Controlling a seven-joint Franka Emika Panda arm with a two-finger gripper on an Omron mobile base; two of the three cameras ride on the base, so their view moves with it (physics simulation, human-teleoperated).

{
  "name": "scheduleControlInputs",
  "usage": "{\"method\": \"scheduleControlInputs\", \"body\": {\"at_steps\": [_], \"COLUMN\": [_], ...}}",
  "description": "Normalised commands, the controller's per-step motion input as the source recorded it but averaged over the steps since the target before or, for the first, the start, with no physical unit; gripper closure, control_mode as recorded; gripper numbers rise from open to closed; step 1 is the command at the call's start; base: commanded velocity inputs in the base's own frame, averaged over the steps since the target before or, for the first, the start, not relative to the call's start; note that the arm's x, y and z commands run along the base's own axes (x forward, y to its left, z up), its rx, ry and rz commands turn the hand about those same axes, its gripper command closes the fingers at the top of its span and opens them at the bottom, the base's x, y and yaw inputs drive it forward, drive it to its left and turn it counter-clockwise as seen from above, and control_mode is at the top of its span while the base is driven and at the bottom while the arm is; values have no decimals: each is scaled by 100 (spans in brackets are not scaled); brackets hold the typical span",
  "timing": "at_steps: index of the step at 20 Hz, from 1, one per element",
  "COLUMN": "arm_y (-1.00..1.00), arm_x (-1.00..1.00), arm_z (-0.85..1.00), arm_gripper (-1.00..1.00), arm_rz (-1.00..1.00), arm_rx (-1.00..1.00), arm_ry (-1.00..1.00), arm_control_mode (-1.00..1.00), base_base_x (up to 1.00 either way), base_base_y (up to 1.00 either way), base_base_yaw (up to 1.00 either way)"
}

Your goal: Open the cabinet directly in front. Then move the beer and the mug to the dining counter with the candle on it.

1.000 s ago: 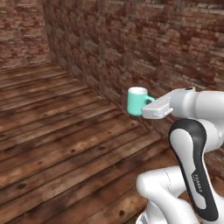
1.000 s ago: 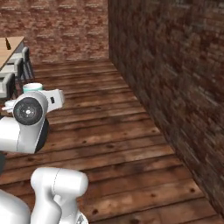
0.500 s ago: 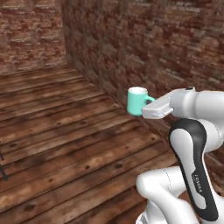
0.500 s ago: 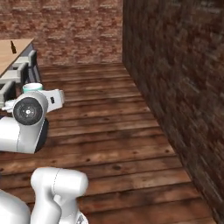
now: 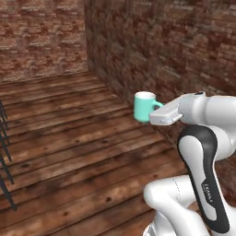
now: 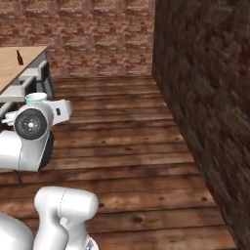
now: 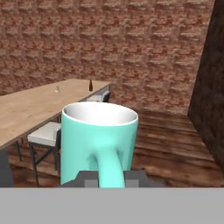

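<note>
Left base view: the mug (image 5: 144, 106), smooth mint-green ceramic with a white inside, stands upright in the air above the dark, knotty plank floor (image 5: 69, 152), held by its loop handle at the tip of the gripper (image 5: 159, 110). The fingertips are hidden behind the white hand housing, so the grip shows here as the handle running into the hand. A rough red-brown brick wall (image 5: 175, 50) runs close along the right and meets a second brick wall at the far corner. Thin dark stool legs (image 5: 4, 152) are cut off by the left edge.

Right base view: the mug's pale rim (image 6: 36, 97) just peeps over the round white arm joint; most of the rest of it and the fingers are hidden behind the arm. At upper left the light wood-grain dining counter (image 6: 14, 66) is cut off by the edge, and the beer (image 6: 19, 57) stands on it as a small dark slim shape. Grey-cushioned stools (image 6: 30, 80) sit along its side.

Hand view: the mug fills the middle, its curved handle (image 7: 108, 168) pointing toward the camera and clamped between the two dark fingers (image 7: 87, 179), the gripper narrowed onto it. Beyond, the long dining counter stretches away on the left with the bottle upright near its far end and the candle (image 7: 57, 89), a tiny pale blur, a little to its left. A grey stool seat shows beside the mug, partly hidden by it
</note>
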Motion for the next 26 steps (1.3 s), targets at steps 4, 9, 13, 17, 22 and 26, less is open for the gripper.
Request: {"method": "scheduleControlInputs", "body": {"at_steps": [4, 9, 13, 17, 22, 26], "arm_y": [0, 0, 0, 0, 0, 0], "arm_x": [0, 0, 0, 0, 0, 0], "arm_z": [0, 0, 0, 0, 0, 0], "arm_gripper": [100, 100, 100, 100, 100, 100], "arm_rz": [0, 0, 0, 0, 0, 0], "arm_rx": [0, 0, 0, 0, 0, 0], "arm_ry": [0, 0, 0, 0, 0, 0], "arm_control_mode": [100, 100, 100, 100, 100, 100], "base_base_x": [100, 100, 100, 100, 100, 100], "base_base_y": [-26, -22, -9, -4, -9, -17], "base_base_yaw": [18, 13, 13, 21, 28, 38]}}
